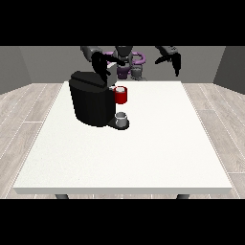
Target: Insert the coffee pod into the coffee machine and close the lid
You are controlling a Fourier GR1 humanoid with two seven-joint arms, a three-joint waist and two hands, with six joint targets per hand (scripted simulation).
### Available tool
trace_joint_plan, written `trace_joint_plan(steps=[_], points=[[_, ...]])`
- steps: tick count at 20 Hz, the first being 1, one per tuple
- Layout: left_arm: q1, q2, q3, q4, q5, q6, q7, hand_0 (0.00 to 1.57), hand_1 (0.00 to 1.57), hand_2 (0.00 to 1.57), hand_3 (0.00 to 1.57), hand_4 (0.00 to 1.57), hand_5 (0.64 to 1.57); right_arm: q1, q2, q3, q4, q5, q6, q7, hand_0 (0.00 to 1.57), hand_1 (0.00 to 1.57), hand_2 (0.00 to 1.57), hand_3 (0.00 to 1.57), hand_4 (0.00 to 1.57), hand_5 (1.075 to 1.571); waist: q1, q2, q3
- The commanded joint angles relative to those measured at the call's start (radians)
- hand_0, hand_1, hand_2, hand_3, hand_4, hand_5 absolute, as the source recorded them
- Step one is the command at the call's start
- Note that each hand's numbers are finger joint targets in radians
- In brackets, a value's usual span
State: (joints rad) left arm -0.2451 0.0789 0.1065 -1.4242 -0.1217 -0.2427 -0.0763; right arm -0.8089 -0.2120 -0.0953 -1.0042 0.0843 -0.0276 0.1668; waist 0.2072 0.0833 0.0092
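A black coffee machine (pixel 91 103) stands on the white table (pixel 143 153), left of the middle. Its lid (pixel 88 79) is raised open. A red pod holder (pixel 121 94) sticks out at the machine's front, and a small grey cup (pixel 122 119) stands on the base below it. The hand at the view's left (pixel 101 67) is in the air beside the raised lid, fingers pointing down. The hand at the view's right (pixel 173 60) hangs in the air beyond the table's far edge, fingers relaxed, holding nothing. No separate coffee pod shows.
The robot's torso (pixel 127 62) is behind the table's far edge. Grey walls and a wood floor surround the table.
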Motion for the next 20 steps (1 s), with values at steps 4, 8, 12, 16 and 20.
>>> trace_joint_plan(steps=[4, 8, 12, 16, 20], points=[[-0.026, -0.025, -0.038, -0.003, 0.003, -0.018, -0.018, 0.0, 0.0, 0.0, 0.0, 0.39, 1.571, -0.138, 0.047, 0.069, -0.038, 0.057, -0.017, 0.027, 0.0, 0.0, 0.0, 0.0, 0.08, 1.571, 0.12, 0.001, -0.0101], [-0.079, -0.003, -0.022, 0.0, 0.02, -0.035, -0.005, 0.0, 0.0, 0.0, 0.0, 0.44, 1.571, -0.163, 0.012, 0.067, -0.051, 0.087, -0.02, 0.017, 0.0, 0.0, 0.0, 0.0, 0.26, 1.571, 0.156, 0.065, -0.0093], [-0.111, 0.002, -0.016, 0.017, 0.013, -0.028, -0.036, 0.0, 0.0, 0.0, 0.0, 0.43, 1.571, -0.19, 0.009, 0.052, -0.099, 0.083, -0.024, 0.059, 0.0, 0.0, 0.0, 0.0, 0.1, 1.571, 0.181, 0.106, -0.0091], [-0.132, -0.008, -0.038, 0.015, 0.018, -0.047, -0.032, 0.0, 0.0, 0.0, 0.0, 0.44, 1.571, -0.2, -0.029, 0.051, -0.13, 0.108, -0.014, 0.094, 0.0, 0.0, 0.0, 0.0, 0.09, 1.571, 0.223, 0.127, -0.0086], [-0.167, -0.009, -0.049, 0.022, 0.016, -0.057, -0.038, 0.0, 0.0, 0.0, 0.0, 0.4, 1.571, -0.237, -0.06, 0.033, -0.145, 0.131, -0.021, 0.134, 0.0, 0.0, 0.0, 0.0, 0.0, 1.571, 0.275, 0.155, -0.009]])
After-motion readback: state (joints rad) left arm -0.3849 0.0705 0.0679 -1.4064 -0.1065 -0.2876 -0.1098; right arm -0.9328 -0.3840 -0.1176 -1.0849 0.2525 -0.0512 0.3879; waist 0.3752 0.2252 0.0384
